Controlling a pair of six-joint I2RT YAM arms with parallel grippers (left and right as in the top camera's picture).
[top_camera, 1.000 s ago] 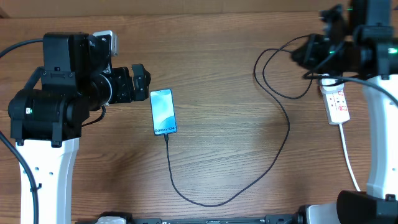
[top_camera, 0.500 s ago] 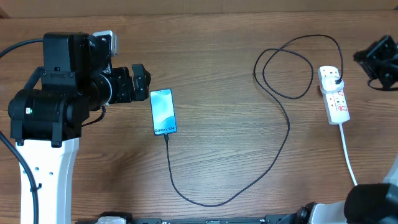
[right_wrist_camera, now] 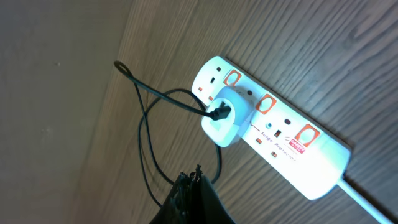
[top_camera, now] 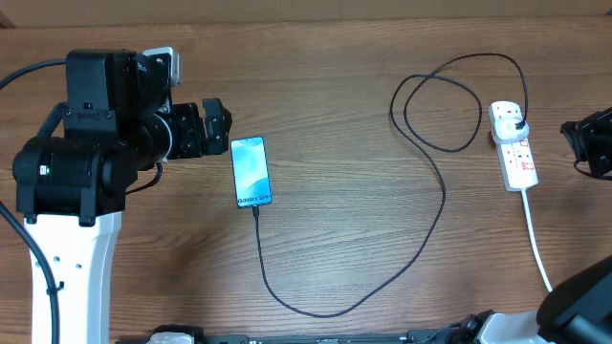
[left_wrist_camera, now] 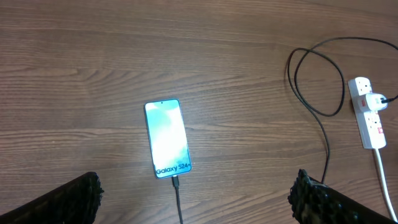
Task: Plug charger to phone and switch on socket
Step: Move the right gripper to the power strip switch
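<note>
- Overhead view only: the full run of the charger (top_camera: 442, 205). It leaves the phone (top_camera: 251, 172) at its bottom edge, sweeps wide across the table (top_camera: 335, 57), makes 1 loop, and ends at the socket (top_camera: 519, 158), well apart from the phone.
- Left wrist view only: the screen text "Galaxy S24+" is readable. The small black connector tip (left_wrist_camera: 176, 183) is seated in the phone's bottom edge.
- Right wrist view only: a close-up of the socket with 3 red-outlined switches.
  - A white adapter (right_wrist_camera: 225, 124) is plugged in toward the end away from the thick white cord (top_camera: 535, 239).
  - The black cable end is pushed into that adapter.
  - The switch position can't be read in any view.
- Left gripper (top_camera: 222, 124): its fingers (left_wrist_camera: 74, 198) are spread wide, with nothing held.
  - In its wrist view the phone lies flat ahead of them, centred between the 2 tips and clear of both.
  - In the overhead view the gripper sits just beside the phone's top corner, with no contact.
- Right gripper (right_wrist_camera: 194, 186): the fingers look pressed together, with nothing between them.
  - The socket and adapter lie ahead of the tip, near it but apart.
  - In the overhead view the gripper is on the far side of the socket from the phone, not touching it.
- The phone lies face up, screen lit, flat on the table.
</note>
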